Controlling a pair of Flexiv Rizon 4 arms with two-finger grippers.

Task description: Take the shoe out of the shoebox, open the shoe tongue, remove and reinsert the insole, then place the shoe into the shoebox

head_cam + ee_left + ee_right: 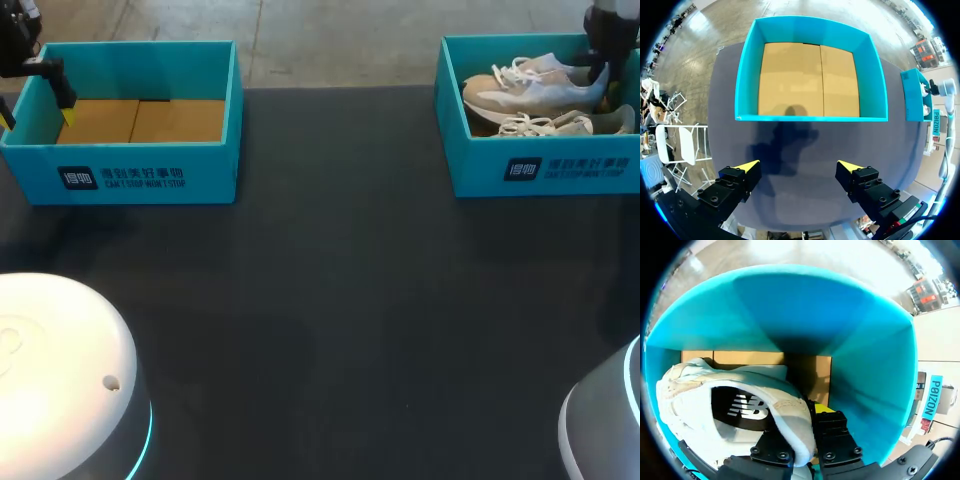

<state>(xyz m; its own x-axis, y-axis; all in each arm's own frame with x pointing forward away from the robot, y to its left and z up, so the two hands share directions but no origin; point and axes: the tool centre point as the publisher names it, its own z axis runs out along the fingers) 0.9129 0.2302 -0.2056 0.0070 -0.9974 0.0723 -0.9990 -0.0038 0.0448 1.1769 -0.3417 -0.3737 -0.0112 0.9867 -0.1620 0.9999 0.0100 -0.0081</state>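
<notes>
At the table's far left corner stands an empty shoebox, and the left gripper hangs by its left wall, fingers wide apart and holding nothing. At the far right corner a second shoebox holds two shoes. The right gripper is down inside it, clamped on the heel of the rear shoe, with the other shoe lying in front.

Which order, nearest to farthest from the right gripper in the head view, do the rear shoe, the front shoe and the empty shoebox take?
1. Rear shoe: its heel is at the right gripper.
2. Front shoe: just beside the rear one.
3. Empty shoebox: far across the table, at the left.
</notes>
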